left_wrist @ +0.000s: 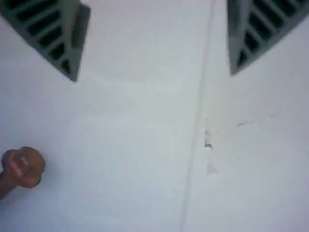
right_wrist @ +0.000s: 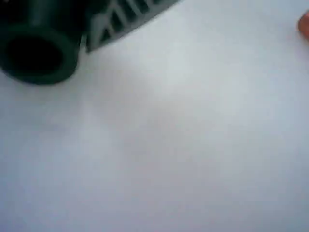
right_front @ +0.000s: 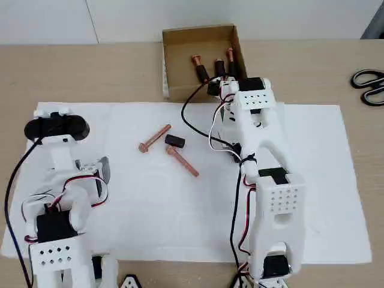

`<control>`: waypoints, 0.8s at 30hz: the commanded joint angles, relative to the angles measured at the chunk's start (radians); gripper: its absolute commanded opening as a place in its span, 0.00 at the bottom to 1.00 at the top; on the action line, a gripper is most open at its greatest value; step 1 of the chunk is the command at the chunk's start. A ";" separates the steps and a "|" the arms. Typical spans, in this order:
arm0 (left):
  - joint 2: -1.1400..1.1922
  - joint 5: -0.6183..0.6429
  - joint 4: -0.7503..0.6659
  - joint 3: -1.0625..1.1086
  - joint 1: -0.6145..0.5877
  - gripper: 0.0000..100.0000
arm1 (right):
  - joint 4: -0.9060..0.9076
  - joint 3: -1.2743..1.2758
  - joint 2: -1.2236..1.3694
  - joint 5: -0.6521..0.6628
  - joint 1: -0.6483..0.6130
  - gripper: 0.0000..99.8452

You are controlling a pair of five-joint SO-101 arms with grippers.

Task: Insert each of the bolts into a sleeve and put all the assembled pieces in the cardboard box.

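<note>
Sleeve first: a short black hollow sleeve [right_wrist: 38, 53] is clenched in my right gripper [right_front: 215, 89], bore toward my wrist camera, over the white sheet, well nearer me than the open brown cardboard box [right_front: 180, 91]. Inside that box lie three sleeved copper bolts [right_front: 200, 67], side by side. Nearer me than the box, on the white paper sheet [right_front: 300, 180], rest a bare copper bolt [right_front: 155, 138] and a second bare bolt [right_front: 183, 162], with a loose black sleeve [right_front: 174, 141] just beside the second one's head. My left gripper [left_wrist: 153, 70] hangs released, jaws wide apart, over the sheet well left of the box, one bolt head near it. Black-handled scissors [right_front: 369, 84] lie on the wooden table [right_front: 90, 72], right of the box.
</note>
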 commanded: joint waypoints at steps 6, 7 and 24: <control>0.005 -0.003 0.000 -0.045 0.008 0.20 | -0.002 -0.005 0.067 -0.009 0.002 0.12; 0.005 -0.003 0.000 -0.045 0.008 0.20 | -0.005 -0.006 0.076 -0.009 0.004 0.12; 0.005 -0.005 0.000 -0.045 0.008 0.19 | 0.027 -0.043 0.079 -0.006 0.008 0.01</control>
